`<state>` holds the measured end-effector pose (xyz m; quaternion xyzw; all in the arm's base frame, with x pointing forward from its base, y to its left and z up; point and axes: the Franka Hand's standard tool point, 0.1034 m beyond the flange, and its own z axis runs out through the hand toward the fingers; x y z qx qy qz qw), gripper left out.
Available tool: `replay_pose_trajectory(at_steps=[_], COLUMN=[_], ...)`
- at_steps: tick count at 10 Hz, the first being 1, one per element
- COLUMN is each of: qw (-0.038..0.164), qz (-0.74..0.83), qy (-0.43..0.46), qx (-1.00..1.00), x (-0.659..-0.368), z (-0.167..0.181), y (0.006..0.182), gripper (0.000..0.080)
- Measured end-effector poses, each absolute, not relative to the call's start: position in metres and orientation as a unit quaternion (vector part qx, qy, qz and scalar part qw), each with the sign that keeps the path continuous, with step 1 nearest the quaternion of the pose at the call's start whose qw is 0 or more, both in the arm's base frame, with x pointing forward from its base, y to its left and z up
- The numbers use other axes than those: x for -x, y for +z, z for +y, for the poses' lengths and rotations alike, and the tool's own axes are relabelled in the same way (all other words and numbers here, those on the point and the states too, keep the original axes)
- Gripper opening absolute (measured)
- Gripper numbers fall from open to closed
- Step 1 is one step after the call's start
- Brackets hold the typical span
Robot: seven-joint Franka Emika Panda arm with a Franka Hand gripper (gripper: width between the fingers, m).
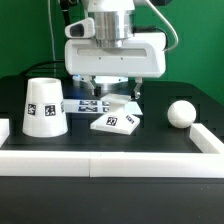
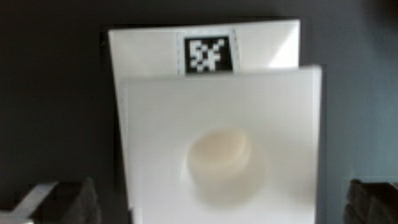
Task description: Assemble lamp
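Observation:
The low white lamp base lies on the black table, tilted askew, with a square tag on its front. My gripper hangs right above it, jaws open and empty. In the wrist view the base fills the middle, showing a tag at its far end and a round socket hollow. The gripper stands wide open, with one dark fingertip on each side of the base. The cup-like shade stands at the exterior view's left. The ball bulb rests at the exterior view's right.
The marker board lies flat just behind the base, between it and the shade. A long white rail edges the table's front, with shorter rail ends at both sides. A green wall stands behind.

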<state>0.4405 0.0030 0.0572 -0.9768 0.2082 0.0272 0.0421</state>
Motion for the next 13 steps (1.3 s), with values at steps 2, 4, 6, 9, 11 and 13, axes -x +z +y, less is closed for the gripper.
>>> replay_pose_trajectory(at_steps=[2,4,6,9,11,13], qw=[0.041,0.039,0.04,0.04,0.04,0.041], qz=[0.206,0.203,0.201,0.199,0.199,0.178], qy=[0.026,0.025,0.023,0.021,0.021,0.019], qx=[0.977,0.978,0.979,0.979,0.979,0.983], x=[-0.4403,-0.4407,-0.4434,-0.4441,-0.4441,-0.4459], z=[0.0042,0.0061,0.006,0.0069,0.0069,0.0065], y=[0.0541,0.0505,0.0519,0.052,0.052,0.0528], gripper=[0.07,0.07,0.0602,0.0534,0.0534,0.0534])
